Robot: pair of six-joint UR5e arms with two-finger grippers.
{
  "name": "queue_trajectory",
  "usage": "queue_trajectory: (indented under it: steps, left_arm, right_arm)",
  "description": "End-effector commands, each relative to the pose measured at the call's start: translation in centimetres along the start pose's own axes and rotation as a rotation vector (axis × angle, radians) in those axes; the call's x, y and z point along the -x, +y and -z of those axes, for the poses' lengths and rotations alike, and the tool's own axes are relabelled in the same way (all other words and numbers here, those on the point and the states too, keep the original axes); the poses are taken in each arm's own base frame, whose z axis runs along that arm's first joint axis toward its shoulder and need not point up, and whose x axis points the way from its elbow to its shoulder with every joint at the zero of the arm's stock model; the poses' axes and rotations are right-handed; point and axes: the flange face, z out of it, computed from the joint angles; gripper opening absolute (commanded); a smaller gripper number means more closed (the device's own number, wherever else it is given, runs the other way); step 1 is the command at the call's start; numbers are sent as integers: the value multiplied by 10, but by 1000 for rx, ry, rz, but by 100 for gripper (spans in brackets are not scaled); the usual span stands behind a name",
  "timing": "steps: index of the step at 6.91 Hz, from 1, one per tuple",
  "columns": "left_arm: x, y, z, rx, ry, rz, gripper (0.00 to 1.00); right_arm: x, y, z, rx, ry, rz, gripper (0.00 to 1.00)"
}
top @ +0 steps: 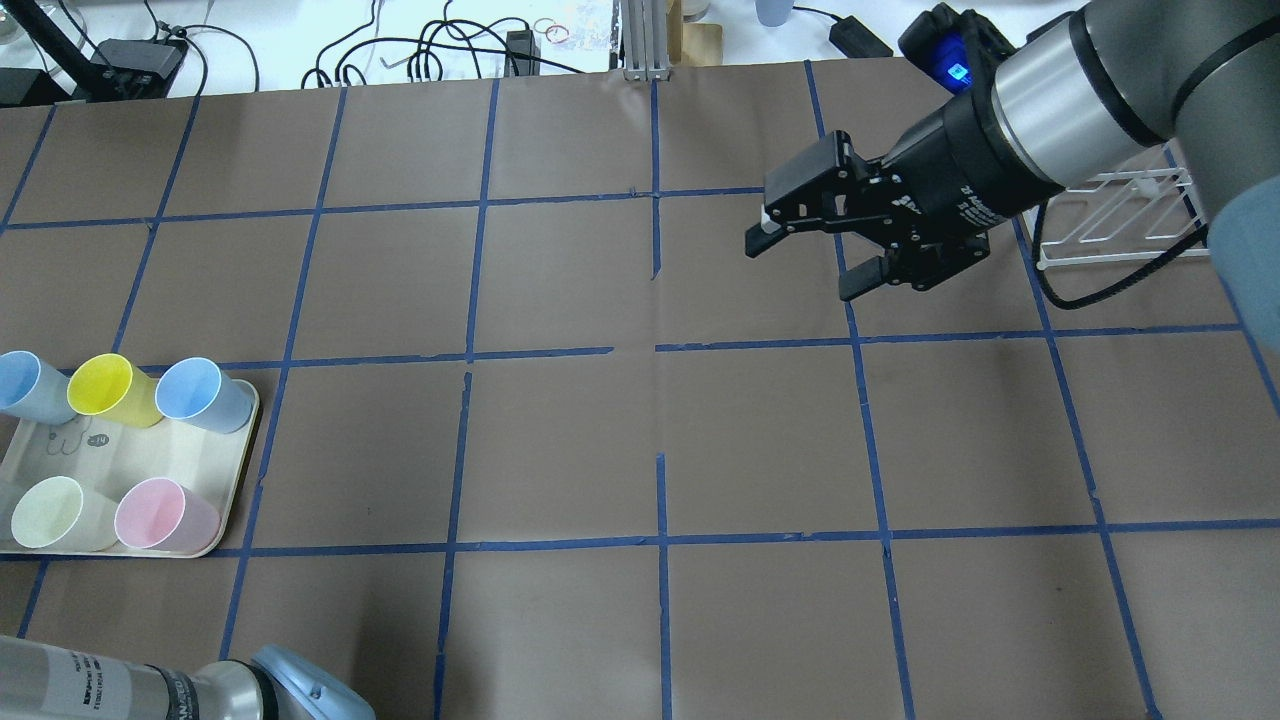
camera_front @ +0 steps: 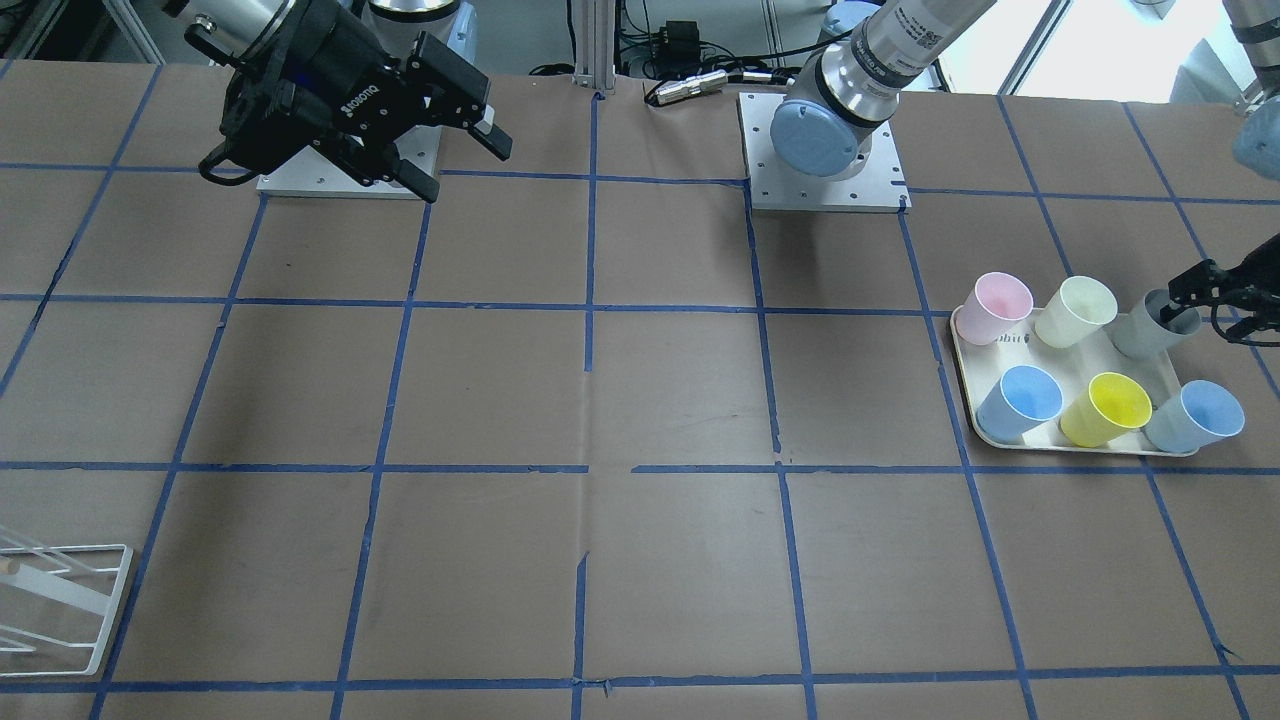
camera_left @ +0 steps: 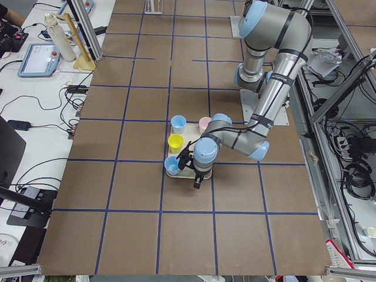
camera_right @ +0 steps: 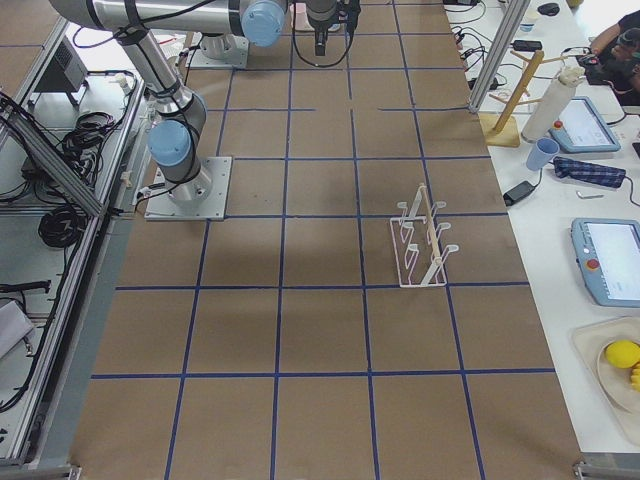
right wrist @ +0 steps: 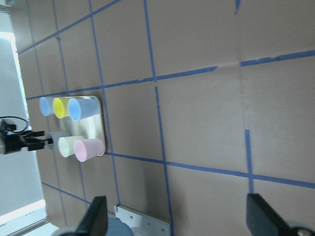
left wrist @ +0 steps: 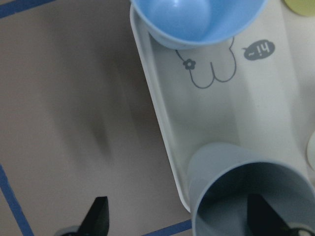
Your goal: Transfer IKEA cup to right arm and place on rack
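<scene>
Your left wrist view shows left gripper [left wrist: 180, 219] spread, one finger [left wrist: 261, 216] inside IKEA cup [left wrist: 231, 169]; overhead shows right gripper [top: 802, 268] spread.

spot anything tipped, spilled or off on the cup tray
Nothing stands out: all six cups stand upright on the cream tray, none spilled. The grey IKEA cup simply has the open left gripper straddling its wall.

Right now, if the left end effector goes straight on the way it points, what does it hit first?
Probably the IKEA cup: the open left end effector straddles its wall, one finger inside, heading for the cup's floor. The outer finger would meet table beside the tray. Depth unclear.
</scene>
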Motion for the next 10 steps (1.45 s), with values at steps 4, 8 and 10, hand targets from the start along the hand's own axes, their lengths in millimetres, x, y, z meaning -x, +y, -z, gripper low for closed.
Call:
queue_trajectory:
  steps: [4, 8, 10]
  left_arm:
    - [-6, 1, 4, 4, 6, 0, 16]
    - [-8, 0, 18, 7, 30, -1, 0]
    - [-17, 2, 49, -1, 38, 2, 0]
  right_arm:
    - [-33, -9, -14, 69, -536, -283, 100]
    - [-36, -4, -20, -3, -741, -138, 100]
    - [-37, -4, -20, -40, -741, -49, 100]
